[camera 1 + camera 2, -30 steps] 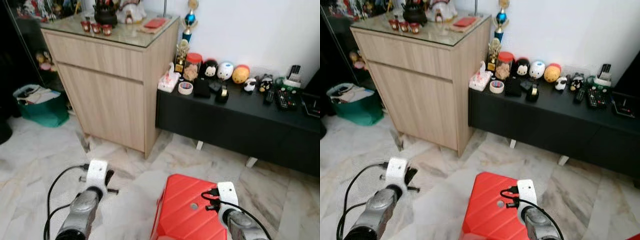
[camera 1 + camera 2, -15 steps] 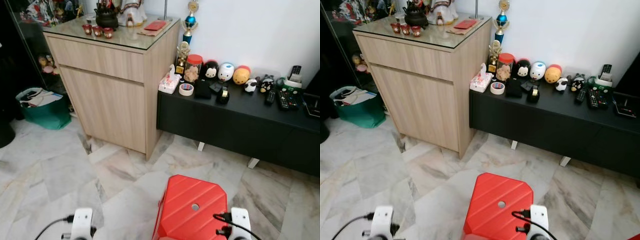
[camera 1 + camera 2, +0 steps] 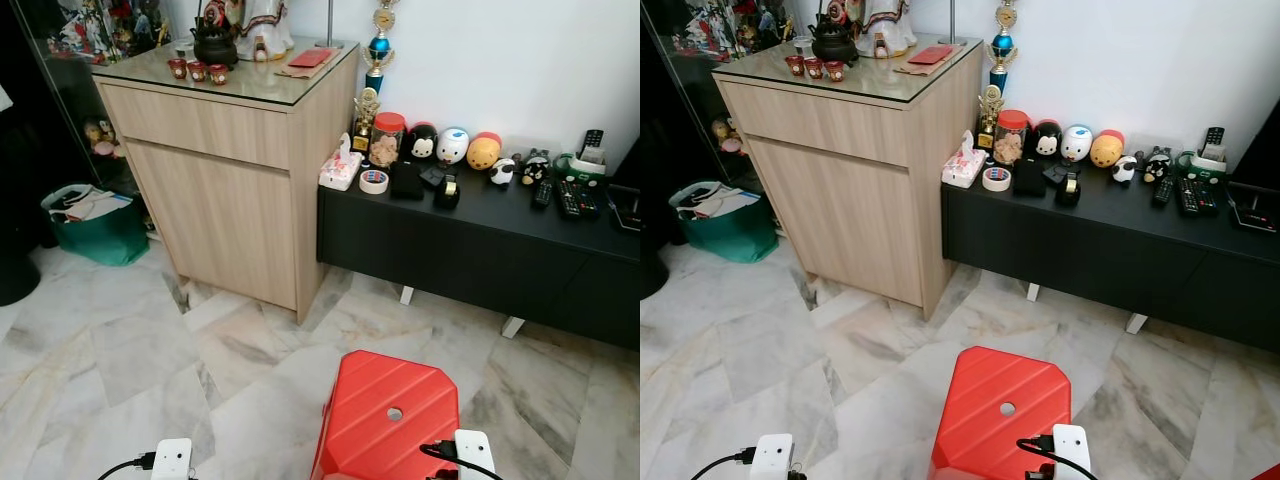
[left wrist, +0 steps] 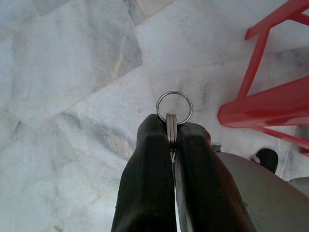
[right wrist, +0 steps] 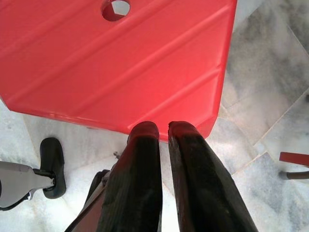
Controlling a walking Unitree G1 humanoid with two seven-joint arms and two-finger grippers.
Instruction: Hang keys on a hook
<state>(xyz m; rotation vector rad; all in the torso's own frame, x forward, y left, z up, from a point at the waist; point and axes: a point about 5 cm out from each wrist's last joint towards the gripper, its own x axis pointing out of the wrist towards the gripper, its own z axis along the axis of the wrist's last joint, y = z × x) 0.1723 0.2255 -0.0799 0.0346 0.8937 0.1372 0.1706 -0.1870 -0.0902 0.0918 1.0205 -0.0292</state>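
The left gripper [image 4: 172,126] hangs low over the marble floor [image 3: 120,340], its two black fingers pinched together on the keys [image 4: 172,133], whose silver ring [image 4: 174,107] sticks out past the fingertips. The right gripper [image 5: 163,130] hangs just above the near edge of the red plastic stool [image 3: 388,415], its fingers nearly touching with nothing between them. Farther off, a wooden cabinet [image 3: 225,170] stands on the left against the wall, and a low black console [image 3: 480,240] crowded with small figurines runs to its right.
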